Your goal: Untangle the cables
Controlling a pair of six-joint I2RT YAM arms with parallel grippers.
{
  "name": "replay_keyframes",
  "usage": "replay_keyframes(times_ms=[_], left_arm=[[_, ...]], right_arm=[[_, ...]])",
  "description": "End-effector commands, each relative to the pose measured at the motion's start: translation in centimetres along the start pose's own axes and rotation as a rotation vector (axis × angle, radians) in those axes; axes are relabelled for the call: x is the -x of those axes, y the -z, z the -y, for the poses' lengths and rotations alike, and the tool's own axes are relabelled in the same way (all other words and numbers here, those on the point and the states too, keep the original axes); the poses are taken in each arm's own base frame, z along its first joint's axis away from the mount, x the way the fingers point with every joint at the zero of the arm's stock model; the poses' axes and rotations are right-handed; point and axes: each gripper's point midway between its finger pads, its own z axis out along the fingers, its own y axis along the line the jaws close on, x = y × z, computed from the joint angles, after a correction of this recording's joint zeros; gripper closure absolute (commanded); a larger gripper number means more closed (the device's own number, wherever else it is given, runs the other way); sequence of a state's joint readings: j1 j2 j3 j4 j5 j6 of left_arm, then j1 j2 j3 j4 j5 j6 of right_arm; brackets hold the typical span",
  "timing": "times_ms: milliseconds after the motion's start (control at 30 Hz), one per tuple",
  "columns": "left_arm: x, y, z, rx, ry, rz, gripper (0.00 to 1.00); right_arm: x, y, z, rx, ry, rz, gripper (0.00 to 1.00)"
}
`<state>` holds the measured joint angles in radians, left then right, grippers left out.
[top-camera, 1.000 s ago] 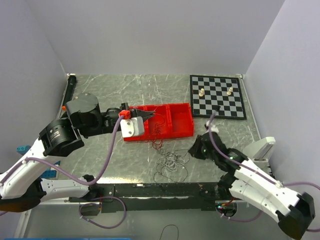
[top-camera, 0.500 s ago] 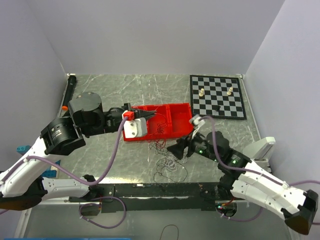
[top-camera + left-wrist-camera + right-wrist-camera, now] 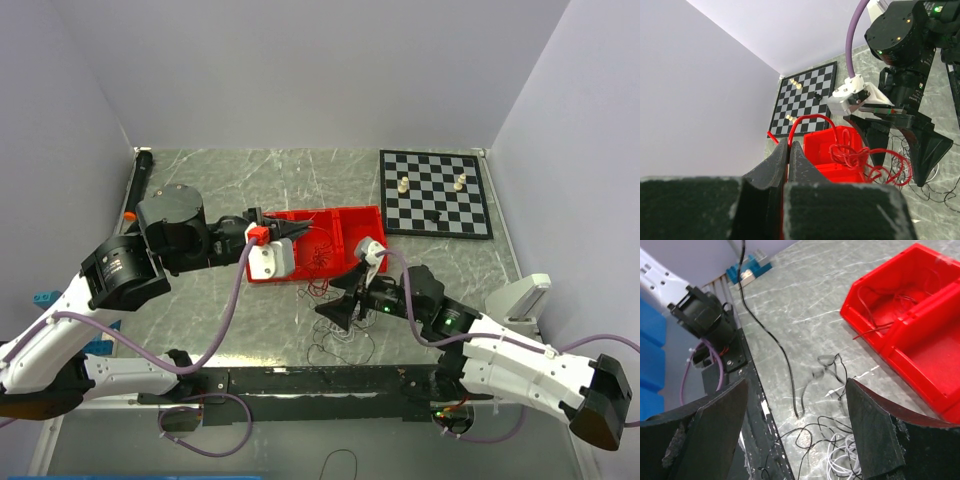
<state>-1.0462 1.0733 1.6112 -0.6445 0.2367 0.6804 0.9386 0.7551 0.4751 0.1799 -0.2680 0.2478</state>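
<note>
Well, barely begun: the left gripper pinches one red cable above the red bin, while the right gripper gapes empty over the knotted black and white cables.

There are no words, numbers, labels or signs to read in any of the views.
</note>
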Motion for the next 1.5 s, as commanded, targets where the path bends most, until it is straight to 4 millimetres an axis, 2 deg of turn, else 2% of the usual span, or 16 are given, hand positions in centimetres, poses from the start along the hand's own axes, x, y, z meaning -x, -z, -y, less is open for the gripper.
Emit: replay_keyframes(times_ms=[0, 133, 200, 300, 333, 367, 467, 500, 633, 833, 900, 967, 1033, 1100, 1233, 1467], left_arm=[[1.0, 0.5, -1.0, 0.034, -0.033, 0.017, 0.99], [0.8, 0.5, -1.0, 0.041, -0.047, 0.013, 0.99], [0.9, 0.4, -0.9, 0.035, -0.041, 0.020, 0.99], [1.1, 0.2, -0.9, 0.034, -0.033, 0.029, 0.99], [1.2, 0.2, -1.0, 0.037, -0.034, 0.030, 0.99], [1.4, 0.2, -1.1, 0.042, -0.036, 0.033, 0.99], [2.5, 0.5, -2.5, 0.094, -0.039, 0.054, 0.99], [2.8, 0.5, -3.0, 0.112, -0.045, 0.061, 0.99], [4.9, 1.5, -6.2, 0.272, -0.098, 0.139, 0.99], [8.8, 4.7, -12.5, 0.633, -0.214, 0.285, 0.99], [10.1, 5.7, -14.0, 0.716, -0.229, 0.321, 0.99], [10.7, 5.9, -14.7, 0.739, -0.230, 0.330, 0.99], [10.4, 4.7, -14.5, 0.689, -0.227, 0.297, 0.99], [9.7, 3.5, -13.5, 0.624, -0.202, 0.280, 0.99], [6.3, 1.1, -10.6, 0.503, -0.155, 0.206, 0.99], [-1.1, -0.4, -8.6, 0.530, -0.078, 0.015, 0.99]], right_arm=[[3.5, -0.6, -2.7, 0.122, 0.078, 0.075, 0.16], [2.6, -0.2, -3.0, 0.129, 0.075, 0.058, 0.16], [2.8, -0.4, -2.0, 0.072, 0.058, 0.083, 0.17], [3.1, -1.5, -1.2, 0.024, 0.021, 0.071, 0.26], [3.1, -1.9, -1.1, 0.016, 0.008, 0.056, 0.34], [2.6, -2.3, -0.9, 0.005, -0.007, 0.030, 0.47], [1.1, -2.8, 0.3, -0.055, -0.064, -0.011, 0.94], [0.4, -2.8, 0.7, -0.072, -0.084, -0.022, 1.00], [-2.7, -1.9, 2.3, -0.160, -0.152, -0.077, 1.00], [-9.0, 0.6, 4.6, -0.318, -0.306, -0.210, 1.00], [-10.7, 1.4, 5.1, -0.365, -0.348, -0.248, 1.00], [-12.3, 2.3, 5.3, -0.398, -0.382, -0.294, 1.00], [-12.9, 2.9, 5.8, -0.433, -0.388, -0.302, 1.00], [-12.4, 3.1, 5.9, -0.442, -0.383, -0.289, 1.00], [-9.7, 3.2, 6.0, -0.449, -0.336, -0.220, 1.00], [-4.9, 3.6, 5.0, -0.413, -0.298, -0.104, 1.00]])
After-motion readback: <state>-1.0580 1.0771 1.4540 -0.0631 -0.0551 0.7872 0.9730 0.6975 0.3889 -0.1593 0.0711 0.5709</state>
